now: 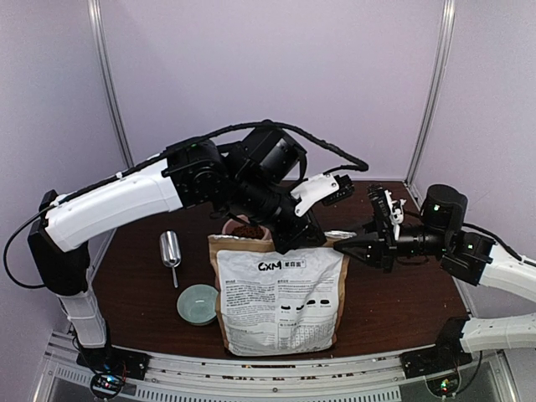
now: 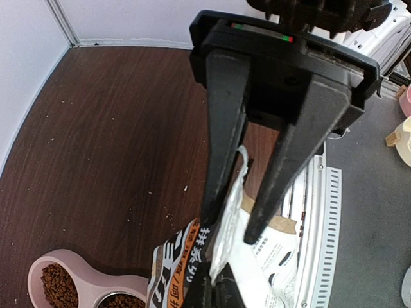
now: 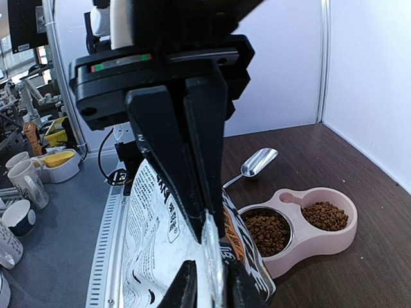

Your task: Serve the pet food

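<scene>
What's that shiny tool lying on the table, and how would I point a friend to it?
Find the big brown-and-white paper bag standing in the middle of the dark wooden table. To its left, just beyond the pale green bowl, lies a metal scoop. It is the only shiny silver thing there, with a thin handle, unlike the round bowl beside it.

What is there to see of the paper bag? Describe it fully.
The paper bag stands upright near the front edge of the table, between the arms. Its front is white with black print and "CXM"; its top band is brown paper. The open mouth shows reddish-brown pet food inside. The fingers of the left gripper pinch its top edge; those of the right gripper sit either side of that edge at the right corner, grip unclear.
</scene>
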Tool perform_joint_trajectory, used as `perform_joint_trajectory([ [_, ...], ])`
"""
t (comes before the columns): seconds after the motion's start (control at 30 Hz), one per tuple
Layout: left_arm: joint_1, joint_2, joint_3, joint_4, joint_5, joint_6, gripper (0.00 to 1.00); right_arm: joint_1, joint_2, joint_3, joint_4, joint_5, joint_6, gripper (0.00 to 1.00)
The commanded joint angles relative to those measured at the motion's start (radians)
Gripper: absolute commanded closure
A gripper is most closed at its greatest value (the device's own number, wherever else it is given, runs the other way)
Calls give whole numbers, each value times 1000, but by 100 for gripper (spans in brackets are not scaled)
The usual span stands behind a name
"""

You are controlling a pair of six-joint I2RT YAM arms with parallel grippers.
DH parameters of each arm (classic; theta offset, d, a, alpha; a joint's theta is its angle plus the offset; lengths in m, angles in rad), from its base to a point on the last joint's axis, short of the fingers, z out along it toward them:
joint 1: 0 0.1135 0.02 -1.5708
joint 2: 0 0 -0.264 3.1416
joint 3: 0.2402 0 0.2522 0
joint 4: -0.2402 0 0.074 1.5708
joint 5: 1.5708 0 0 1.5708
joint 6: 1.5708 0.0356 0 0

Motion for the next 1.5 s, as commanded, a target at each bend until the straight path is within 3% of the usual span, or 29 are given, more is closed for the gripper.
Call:
perform_joint_trajectory([
  [0.0, 3, -1, -4, 46, 14, 8, 100, -2, -7, -13, 6, 21, 8, 90],
  [0.07, 4, -3, -5, 46, 14, 9, 100, -2, -1, -8, 2, 26, 10, 100],
  [0.13, 3, -11, -15, 43, 5, 12, 100, -2, -2, -5, 2, 34, 14, 100],
  [0.2, 4, -22, -28, 30, -21, 17, 87, -2, -12, -9, 6, 50, 14, 100],
  [0.4, 6, -57, -74, -21, -73, 33, 76, -2, -41, -19, 17, 66, 18, 100],
  [0.43, 6, -57, -75, -32, -79, 35, 77, -1, -44, -19, 18, 66, 18, 100],
  [0.57, 7, -63, -84, -48, -100, 38, 100, -1, -49, -18, 22, 66, 21, 100],
  [0.77, 9, -78, -82, -52, -131, 50, 100, -2, -52, -13, 14, 66, 20, 100],
  [0.83, 12, -83, -84, -60, -136, 51, 86, -2, -56, -11, 8, 66, 18, 100],
  [0.9, 17, -89, -89, -67, -139, 51, 81, -1, -60, -9, 3, 66, 15, 100],
  [0.97, 19, -96, -98, -71, -145, 50, 82, -2, -65, -7, 2, 66, 16, 100],
  [1.13, 25, -113, -127, -78, -164, 51, 100, -2, -72, -8, 2, 67, 17, 100],
  [1.27, 33, -135, -152, -82, -187, 51, 100, -2, -78, -5, -9, 69, 14, 100],
  [1.37, 41, -150, -164, -89, -203, 49, 90, -2, -85, -6, -13, 71, 12, 100],
  [1.47, 43, -159, -178, -89, -206, 48, 89, -2, -89, -5, -15, 71, 12, 100],
])
